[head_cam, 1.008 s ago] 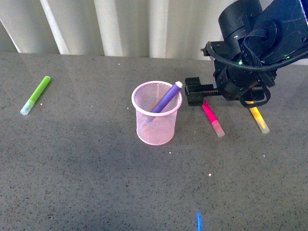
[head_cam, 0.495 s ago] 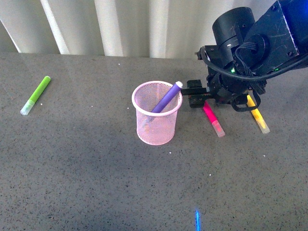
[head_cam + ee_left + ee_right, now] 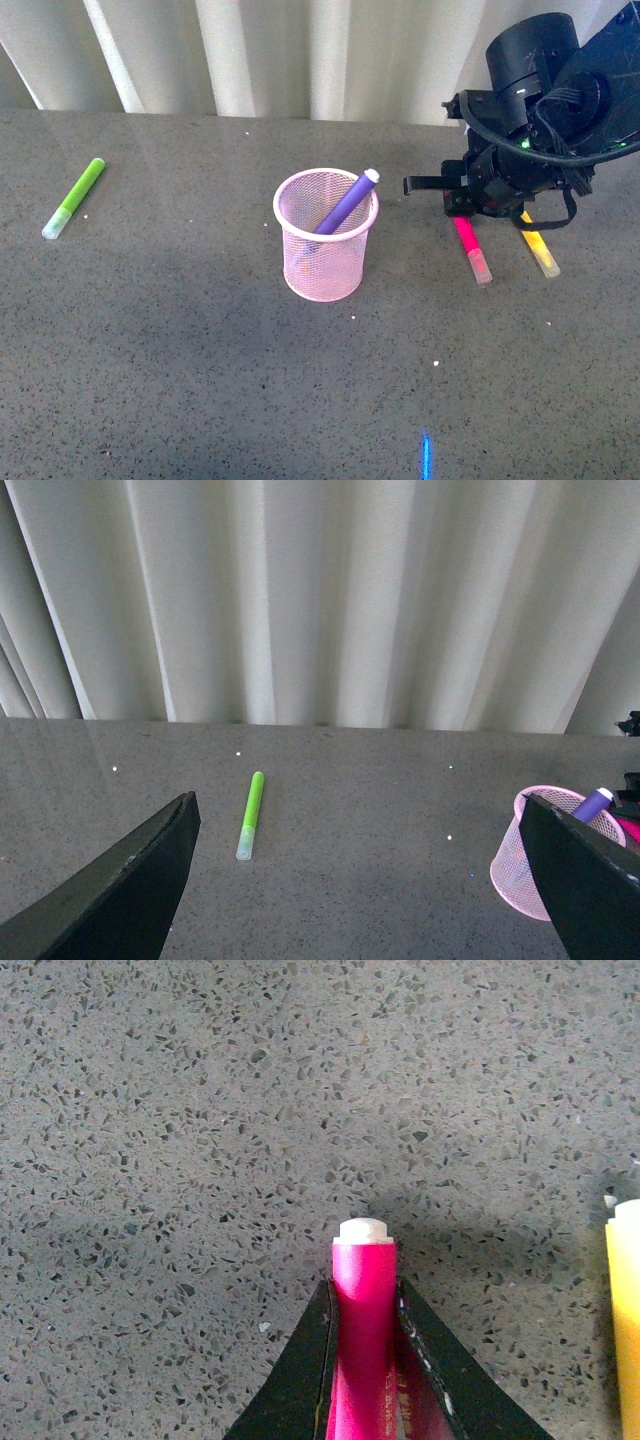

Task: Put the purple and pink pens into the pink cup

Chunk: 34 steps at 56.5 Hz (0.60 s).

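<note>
Right arm [image 3: 545, 90]: dark and bulky, it comes in from the upper right of the front view and bends down toward the bench [image 3: 200, 380].
Right wrist: low over the bench, with black cables looped around its housing.
Right claw [image 3: 363, 1295]: pointed downward, its two dark fingers [image 3: 310, 1360] drawn in narrow and pressed against both sides of the pink pen [image 3: 364, 1250].
Left claw [image 3: 357, 810]: raised above the bench and facing out level, with its fingers [image 3: 130, 880] spread wide apart.

Purple pen [image 3: 345, 205] tilted in pink mesh cup [image 3: 325, 262]; pink pen [image 3: 470, 248] R of cup, in R pincer [image 3: 364, 1286].
</note>
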{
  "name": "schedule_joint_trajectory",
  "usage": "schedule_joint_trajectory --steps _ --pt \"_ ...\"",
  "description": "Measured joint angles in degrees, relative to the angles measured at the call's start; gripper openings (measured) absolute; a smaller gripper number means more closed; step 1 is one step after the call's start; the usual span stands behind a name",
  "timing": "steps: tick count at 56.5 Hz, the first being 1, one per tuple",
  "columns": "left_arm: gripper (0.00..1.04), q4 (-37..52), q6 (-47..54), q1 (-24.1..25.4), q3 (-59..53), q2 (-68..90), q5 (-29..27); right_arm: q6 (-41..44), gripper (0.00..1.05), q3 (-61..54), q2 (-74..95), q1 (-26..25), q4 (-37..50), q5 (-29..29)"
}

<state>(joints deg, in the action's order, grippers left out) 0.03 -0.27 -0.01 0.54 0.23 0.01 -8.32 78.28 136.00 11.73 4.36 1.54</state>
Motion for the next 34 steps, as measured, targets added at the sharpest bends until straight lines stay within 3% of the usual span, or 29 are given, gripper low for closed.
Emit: schedule_joint_trajectory --steps 10,17,34 --pt "0.98 0.00 0.00 0.00 0.00 0.00 0.00 -1.62 0.11 -2.03 -2.14 -0.48 3.87 -2.21" --pt "0.98 0.00 0.00 0.00 0.00 0.00 -0.02 -4.44 0.11 -5.62 -6.54 -0.50 11.54 -6.01" --pt "0.98 0.00 0.00 0.00 0.00 0.00 0.00 -9.84 0.11 -20.31 -26.93 3.52 43.56 -13.33"
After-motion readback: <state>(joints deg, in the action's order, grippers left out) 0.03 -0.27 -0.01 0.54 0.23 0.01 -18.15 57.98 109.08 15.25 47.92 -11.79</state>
